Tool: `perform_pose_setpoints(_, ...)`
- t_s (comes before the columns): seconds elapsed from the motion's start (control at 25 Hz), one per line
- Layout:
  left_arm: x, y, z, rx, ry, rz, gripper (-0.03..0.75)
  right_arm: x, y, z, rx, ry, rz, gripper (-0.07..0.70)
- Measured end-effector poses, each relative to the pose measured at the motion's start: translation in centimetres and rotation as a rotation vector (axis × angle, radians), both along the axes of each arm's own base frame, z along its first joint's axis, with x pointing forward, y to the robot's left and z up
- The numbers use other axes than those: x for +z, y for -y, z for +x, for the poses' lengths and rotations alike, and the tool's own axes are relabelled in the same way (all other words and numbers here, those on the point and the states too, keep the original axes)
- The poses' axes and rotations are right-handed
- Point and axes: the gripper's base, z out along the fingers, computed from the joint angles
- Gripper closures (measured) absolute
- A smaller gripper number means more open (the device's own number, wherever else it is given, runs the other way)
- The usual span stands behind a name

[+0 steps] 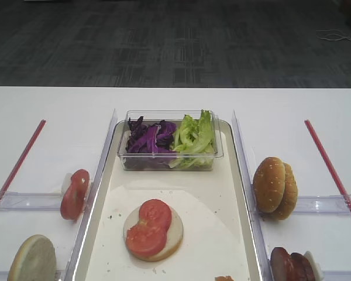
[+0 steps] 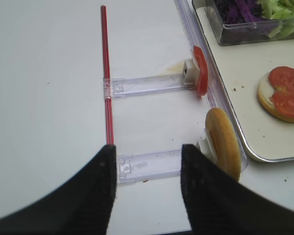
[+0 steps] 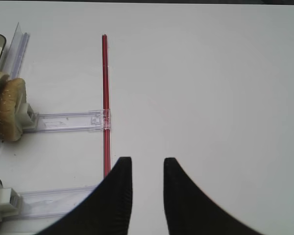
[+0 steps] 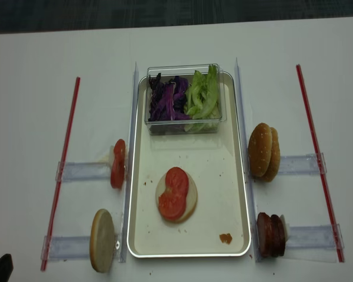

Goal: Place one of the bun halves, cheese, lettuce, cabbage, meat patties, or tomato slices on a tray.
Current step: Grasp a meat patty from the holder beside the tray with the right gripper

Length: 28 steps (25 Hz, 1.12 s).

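Tomato slices (image 4: 174,201), two glossy red rounds overlapping on a pale flat bun half (image 4: 189,200), lie on the long cream-white metal-rimmed tray (image 4: 215,176), far to the right of the left pincer (image 2: 147,161) and ahead of it. Its black fingers stand well apart, holding nothing, high over the white table (image 2: 44,98) just behind a clear plastic rack (image 2: 147,165); a golden bun half (image 2: 223,142) stands on edge just right of its right finger, with a single upright tomato slice (image 2: 201,70) farther ahead. The right pincer (image 3: 148,169) hovers over bare table with only a narrow gap between its fingers, gripping nothing; a thin red strip (image 3: 106,103) runs ahead just to its left, and the sesame-seeded bun tops (image 3: 8,107) stand well off to the left beyond it.
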Motion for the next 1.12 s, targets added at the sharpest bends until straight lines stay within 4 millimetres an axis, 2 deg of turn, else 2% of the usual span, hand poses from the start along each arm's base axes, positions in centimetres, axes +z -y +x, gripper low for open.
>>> perform_pose_setpoints(1.12,0.01,0.0,0.01,0.0,0.001,0.0,0.423,-0.01,-0.08,0.01,0.006,0.0,0.009,0.433)
